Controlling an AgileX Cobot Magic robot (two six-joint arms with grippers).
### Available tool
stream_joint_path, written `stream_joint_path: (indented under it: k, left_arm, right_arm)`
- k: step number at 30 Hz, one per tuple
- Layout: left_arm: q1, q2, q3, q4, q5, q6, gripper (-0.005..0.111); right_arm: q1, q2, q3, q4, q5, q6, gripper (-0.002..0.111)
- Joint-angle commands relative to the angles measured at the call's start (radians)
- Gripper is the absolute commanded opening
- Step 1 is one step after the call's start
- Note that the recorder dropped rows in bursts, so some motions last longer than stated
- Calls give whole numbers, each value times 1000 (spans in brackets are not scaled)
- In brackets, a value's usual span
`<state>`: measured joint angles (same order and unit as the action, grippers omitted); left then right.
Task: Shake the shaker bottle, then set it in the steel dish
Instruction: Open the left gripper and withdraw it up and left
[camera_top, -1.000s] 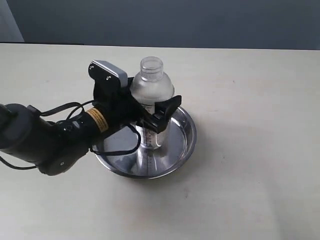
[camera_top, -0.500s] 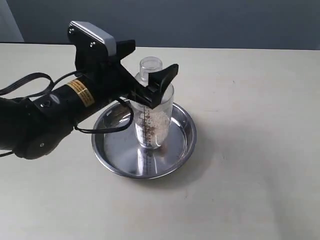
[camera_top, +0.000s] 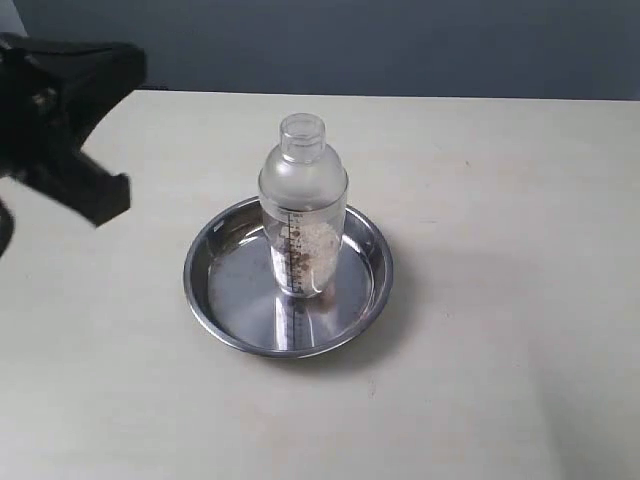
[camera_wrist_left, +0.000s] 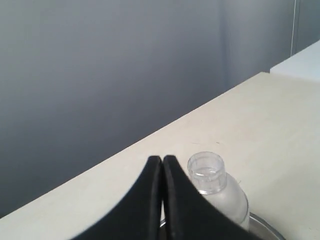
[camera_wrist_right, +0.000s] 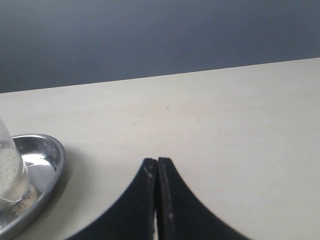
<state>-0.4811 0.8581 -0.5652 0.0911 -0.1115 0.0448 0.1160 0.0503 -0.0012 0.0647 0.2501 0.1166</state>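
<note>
One shaker bottle (camera_top: 303, 200) upright in one steel dish (camera_top: 228, 300)

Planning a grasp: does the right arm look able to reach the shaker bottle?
Probably yes: the shaker bottle stands free in the steel dish, only bare table before the right gripper, jaws shut.

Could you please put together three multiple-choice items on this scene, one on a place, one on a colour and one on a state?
1. Where is the shaker bottle?
A. on the bare table
B. in the steel dish
C. out of the exterior view

2. What colour is its printed scale?
A. red
B. black
C. green

3. What is its state?
A. lying on its side
B. gripped by an end effector
C. upright, standing free

Answers:
1 B, its base rests on the dish floor.
2 B, dark marks run down its side.
3 C, nothing touches it.
</note>
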Motion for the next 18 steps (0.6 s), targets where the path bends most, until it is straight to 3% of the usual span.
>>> stream_joint_path:
  k: [1, 3, 7, 15, 18]
  left_arm:
    - [1, -224, 203, -91, -88, 1, 0]
    - [1, -346, 299, -143, -84, 1, 0]
    - [1, -516, 406, -224, 104, 92, 0]
    - [1, -537, 470, -201, 111, 90, 0]
    - [41, -572, 516, -211, 52, 92, 0]
  right_arm:
    - [2, 4, 1, -3, -16, 0, -1]
    - [2, 4, 1, -3, -16, 0, -1]
    - [2, 4, 1, -3, -13, 0, -1]
    - [2, 4, 1, -3, -13, 0, -1]
    - [2, 4, 1, -3, -13, 0, -1]
